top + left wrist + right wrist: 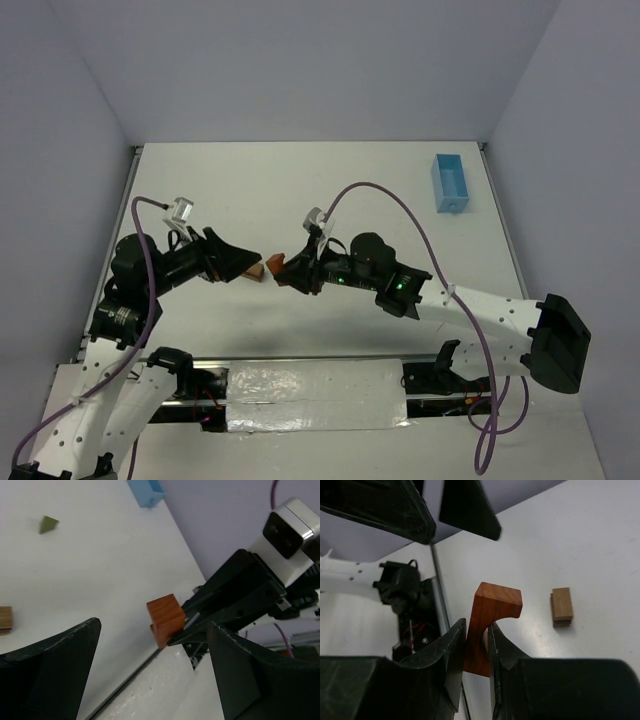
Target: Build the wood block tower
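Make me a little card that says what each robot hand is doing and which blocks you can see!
right gripper: shut on the reddish block
left gripper: open, facing that block
loose on the table: tan block, green wedge
blue tray: far right of the table, away from both arms
tower: none clearly built yet
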### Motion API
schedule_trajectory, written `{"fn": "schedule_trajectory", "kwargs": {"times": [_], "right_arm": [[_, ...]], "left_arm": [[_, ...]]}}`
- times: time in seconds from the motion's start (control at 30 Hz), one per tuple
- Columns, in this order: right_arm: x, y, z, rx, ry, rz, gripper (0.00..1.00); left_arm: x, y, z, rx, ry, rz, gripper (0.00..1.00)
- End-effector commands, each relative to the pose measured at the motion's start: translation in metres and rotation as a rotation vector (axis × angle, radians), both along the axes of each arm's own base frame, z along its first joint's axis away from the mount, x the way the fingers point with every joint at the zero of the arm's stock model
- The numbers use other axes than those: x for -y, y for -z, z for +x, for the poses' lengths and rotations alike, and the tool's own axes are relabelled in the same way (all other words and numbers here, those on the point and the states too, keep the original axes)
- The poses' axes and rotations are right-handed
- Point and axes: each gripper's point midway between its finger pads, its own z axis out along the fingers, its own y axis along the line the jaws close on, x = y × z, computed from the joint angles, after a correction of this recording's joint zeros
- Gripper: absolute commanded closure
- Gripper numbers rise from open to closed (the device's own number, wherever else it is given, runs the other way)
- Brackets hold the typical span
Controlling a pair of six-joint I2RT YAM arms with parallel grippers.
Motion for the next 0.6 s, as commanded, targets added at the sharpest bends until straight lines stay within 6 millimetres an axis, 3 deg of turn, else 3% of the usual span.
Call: {"fn": "schedule_trajectory", "kwargs": {"times": [0.0,0.17,0.33,0.57], "right_arm": [[-0.003,-0.027,-0.037,0.074,-0.22,0.05,0.86],[-0.003,-0.031,-0.037,0.071,-0.222,0.04,0.86],[-0.014,-0.029,-0.023,0.056,-0.184,-0.005,0.86],[-0.022,-0.033,-0.019,0.075,-0.169,-0.022,0.86]], "left_arm": [[0.028,-0.031,-0.035,0.121,0.271,-0.12,0.01],[0.034,-0.03,-0.046,0.147,0.349,-0.129,0.01],[0.033,-0.021,-0.038,0.092,0.322,-0.111,0.02],[0.029,-0.001,-0.023,0.001,0.27,-0.062,0.16]]}}
